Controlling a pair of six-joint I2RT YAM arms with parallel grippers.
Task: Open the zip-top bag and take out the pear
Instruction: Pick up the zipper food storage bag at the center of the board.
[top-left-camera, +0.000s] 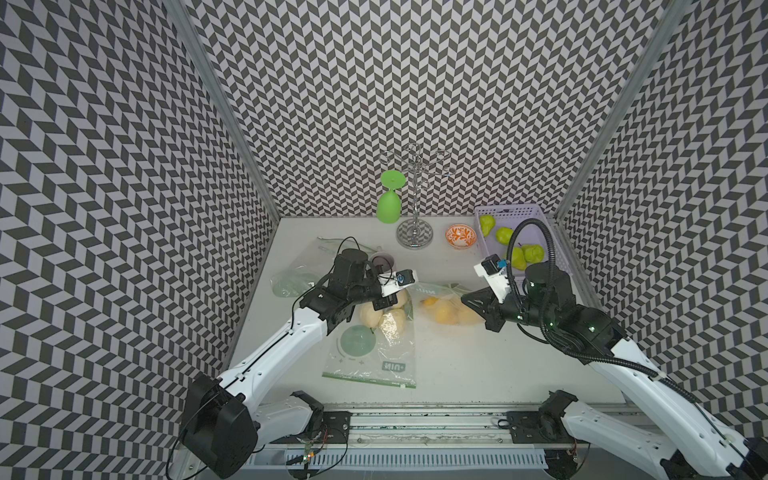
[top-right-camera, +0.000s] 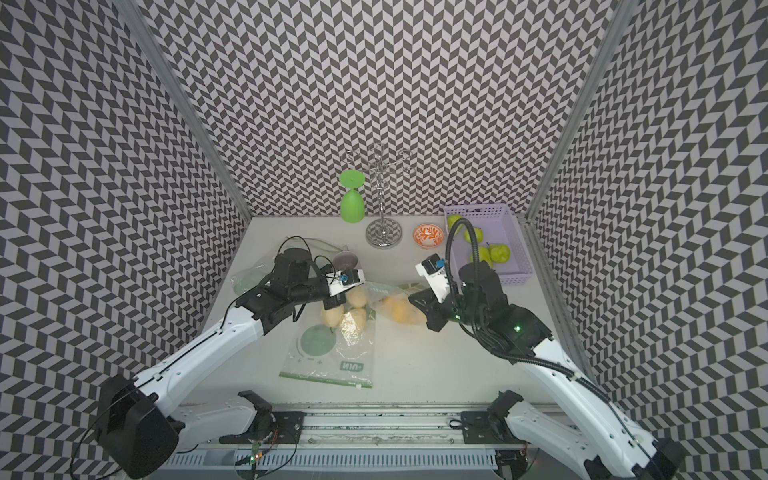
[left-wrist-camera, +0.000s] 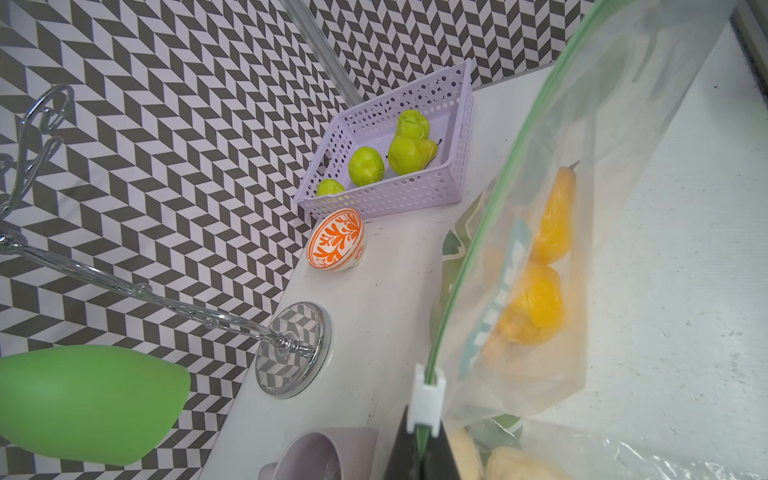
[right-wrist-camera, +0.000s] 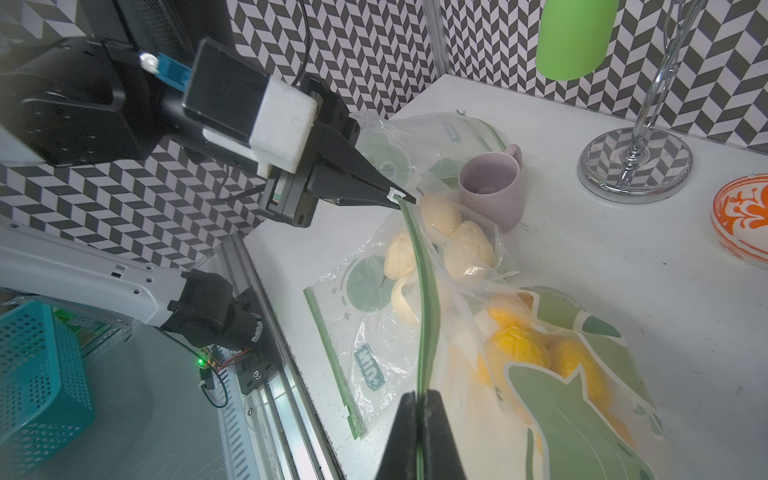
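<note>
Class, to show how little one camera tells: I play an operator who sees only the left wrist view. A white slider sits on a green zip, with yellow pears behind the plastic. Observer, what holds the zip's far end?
Observer: The right gripper, shut on the zip.
Operator: Is my own gripper on the slider?
Observer: Yes, the left gripper is pinched shut on the slider.
Operator: Any other bag nearby?
Observer: A second bag holding pale pears lies flat on the table, zip end nearest the robot.
</note>
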